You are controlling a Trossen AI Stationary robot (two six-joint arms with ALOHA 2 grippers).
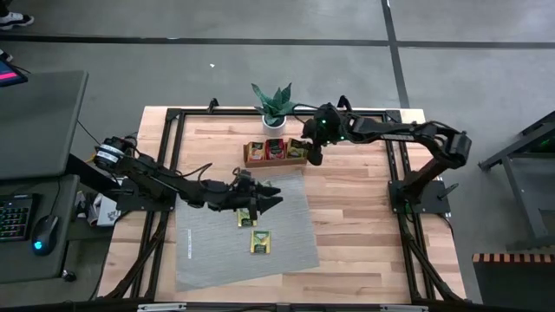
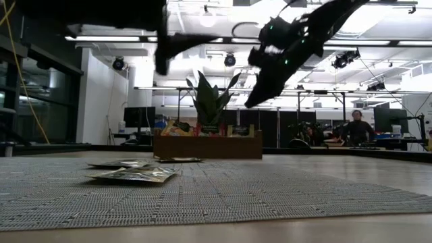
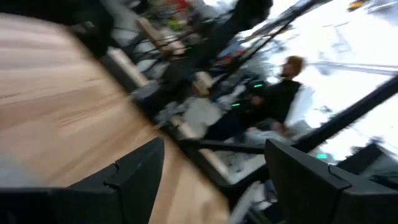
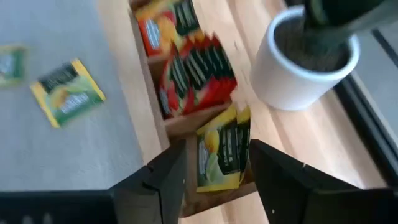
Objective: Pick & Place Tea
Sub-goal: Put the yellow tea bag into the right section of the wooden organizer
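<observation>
The wooden tray (image 1: 276, 153) stands at the table's far side and holds red (image 4: 198, 73) and yellow sachets (image 4: 219, 152) upright in its compartments. Three more sachets (image 1: 259, 242) (image 1: 248, 217) lie flat on the grey mat (image 1: 217, 251); the right wrist view shows a yellow-green sachet (image 4: 67, 93) there. My right gripper (image 4: 214, 180) hovers open above the tray's right end compartment, its fingers on either side of the yellow sachets without touching them. My left gripper (image 1: 270, 196) is open and raised over the mat's far part, with nothing between its fingers (image 3: 134, 177).
A white pot (image 4: 308, 62) with a green plant (image 1: 274, 104) stands just behind the tray. Black frame rails (image 1: 395, 165) run along the table's left, right and far sides. Bare wood (image 1: 355, 225) lies right of the mat. A person (image 3: 280, 99) is in the room beyond.
</observation>
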